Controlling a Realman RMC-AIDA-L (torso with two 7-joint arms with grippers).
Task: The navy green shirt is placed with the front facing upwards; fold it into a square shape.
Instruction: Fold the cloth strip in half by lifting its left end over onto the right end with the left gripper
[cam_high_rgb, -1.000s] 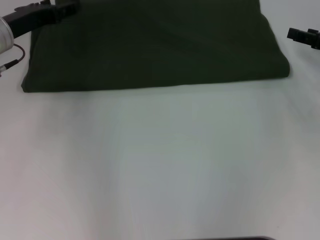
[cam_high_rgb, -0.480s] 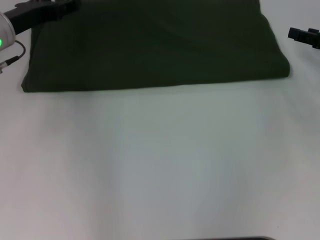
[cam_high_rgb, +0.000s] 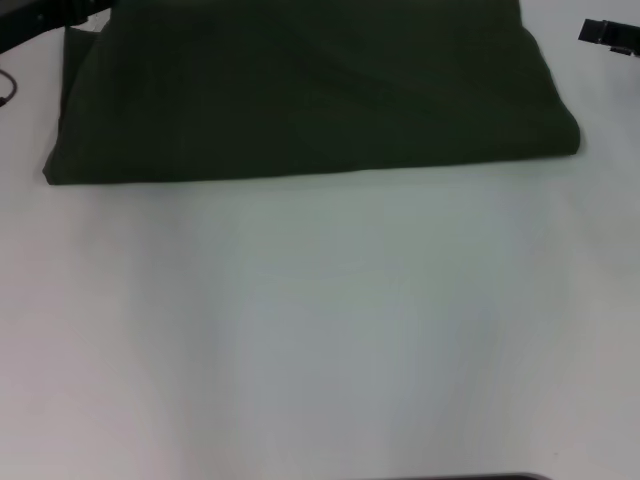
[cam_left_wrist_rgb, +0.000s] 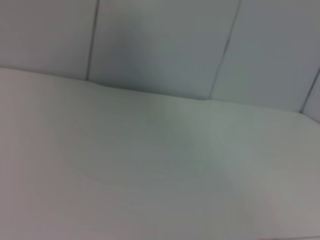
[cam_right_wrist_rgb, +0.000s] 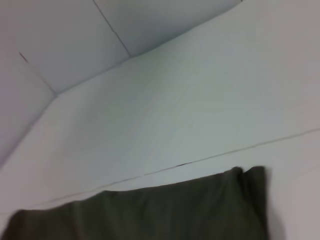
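The dark olive-green cotton shirt (cam_high_rgb: 310, 95) is lying folded into a flat rectangular block at the far side of the white table (cam_high_rgb: 320, 330), plain side up. The left gripper (cam_high_rgb: 45, 18) is hanging over the shirt's far left corner, and the right gripper (cam_high_rgb: 608, 33) is hovering beside its right edge, apart from it; whether either is wide or narrow cannot be told.

The dark olive-green cotton shirt (cam_high_rgb: 310, 90) looks like soft, matt cloth, its folded upper face plain and smooth with only faint creases. Under it, the pale white table surface (cam_high_rgb: 320, 330) appears smooth and matt. Behind the table, the light grey wall panels (cam_right_wrist_rgb: 75, 40) look flat and smooth.
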